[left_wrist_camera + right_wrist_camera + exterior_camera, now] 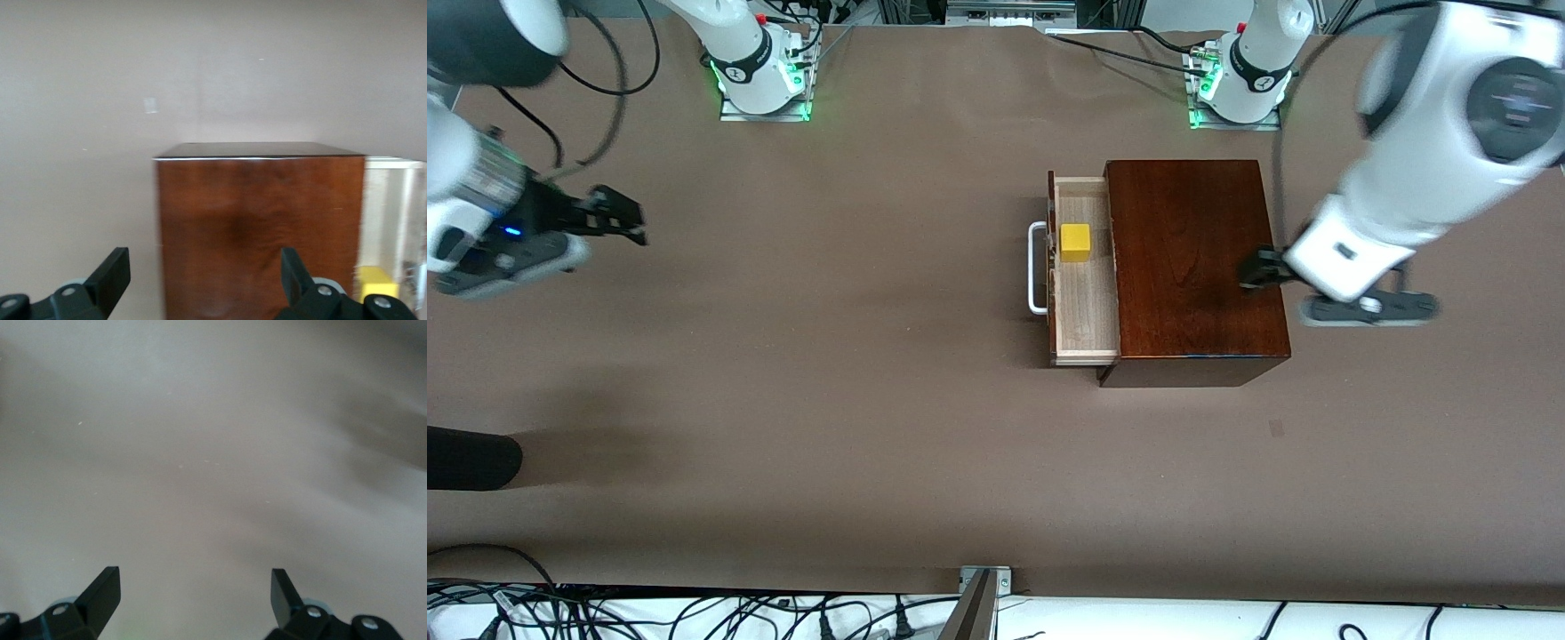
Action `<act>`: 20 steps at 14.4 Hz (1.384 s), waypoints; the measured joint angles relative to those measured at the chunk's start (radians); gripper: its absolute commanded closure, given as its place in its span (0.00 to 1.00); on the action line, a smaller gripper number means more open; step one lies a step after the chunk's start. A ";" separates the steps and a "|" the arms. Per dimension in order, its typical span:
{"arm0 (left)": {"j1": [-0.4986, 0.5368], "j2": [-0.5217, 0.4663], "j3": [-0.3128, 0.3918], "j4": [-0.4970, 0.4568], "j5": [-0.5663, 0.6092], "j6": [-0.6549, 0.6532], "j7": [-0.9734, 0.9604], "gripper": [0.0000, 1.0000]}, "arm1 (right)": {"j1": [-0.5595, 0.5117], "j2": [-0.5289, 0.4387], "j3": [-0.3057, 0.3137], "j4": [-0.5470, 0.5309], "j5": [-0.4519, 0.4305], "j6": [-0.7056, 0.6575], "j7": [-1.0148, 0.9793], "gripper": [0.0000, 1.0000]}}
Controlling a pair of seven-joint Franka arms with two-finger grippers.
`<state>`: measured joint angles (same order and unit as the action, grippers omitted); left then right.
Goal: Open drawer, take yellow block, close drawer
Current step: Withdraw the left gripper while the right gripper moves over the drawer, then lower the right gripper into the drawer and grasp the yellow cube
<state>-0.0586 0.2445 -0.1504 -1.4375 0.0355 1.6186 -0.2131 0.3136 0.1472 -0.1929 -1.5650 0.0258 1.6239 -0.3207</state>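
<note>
The mahogany box stands toward the left arm's end of the table. Its drawer is pulled out toward the right arm's end, with the white handle at its front. The yellow block lies in the drawer's pale tray. My left gripper is open and empty, over the box's edge at the end away from the drawer. The left wrist view shows the gripper, the box, the drawer and the block. My right gripper is open and empty, over bare table at the right arm's end.
The brown table cloth is bare between the drawer's front and my right gripper. A dark object juts in near the table's front edge at the right arm's end. Cables run along the edge nearest the front camera.
</note>
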 measured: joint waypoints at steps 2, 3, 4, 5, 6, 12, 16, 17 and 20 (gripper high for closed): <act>0.047 -0.023 0.019 -0.012 -0.001 -0.014 0.102 0.00 | 0.051 0.020 0.019 0.001 0.000 0.000 0.002 0.00; 0.049 -0.048 0.045 -0.029 -0.001 -0.020 0.128 0.00 | 0.072 0.022 0.041 0.002 0.000 0.000 0.002 0.00; 0.049 -0.083 0.072 -0.058 -0.002 -0.027 0.145 0.00 | 0.094 0.021 0.068 0.004 0.000 0.000 0.002 0.00; 0.049 -0.128 0.096 -0.098 -0.003 -0.032 0.167 0.00 | 0.121 0.021 0.096 0.007 0.001 0.000 0.002 0.00; 0.049 -0.177 0.112 -0.143 -0.004 -0.033 0.194 0.00 | 0.154 0.022 0.122 0.007 0.001 0.000 0.004 0.00; 0.031 -0.267 0.117 -0.272 -0.005 -0.020 0.244 0.00 | 0.449 0.083 0.167 0.008 0.001 0.141 -0.024 0.00; 0.030 -0.247 0.115 -0.266 -0.005 -0.011 0.258 0.00 | 0.590 0.235 0.168 0.092 -0.003 0.249 -0.123 0.00; 0.030 -0.247 0.114 -0.266 -0.005 -0.011 0.259 0.00 | 0.618 0.292 0.167 0.141 -0.007 0.268 -0.146 0.00; 0.029 -0.247 0.112 -0.264 -0.005 -0.011 0.260 0.00 | 0.681 0.457 0.166 0.313 -0.037 0.287 -0.161 0.00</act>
<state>-0.0295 -0.0029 -0.0382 -1.7013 0.0305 1.6071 0.0472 0.9949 0.6040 -0.0271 -1.2523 -0.0116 1.9111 -0.4820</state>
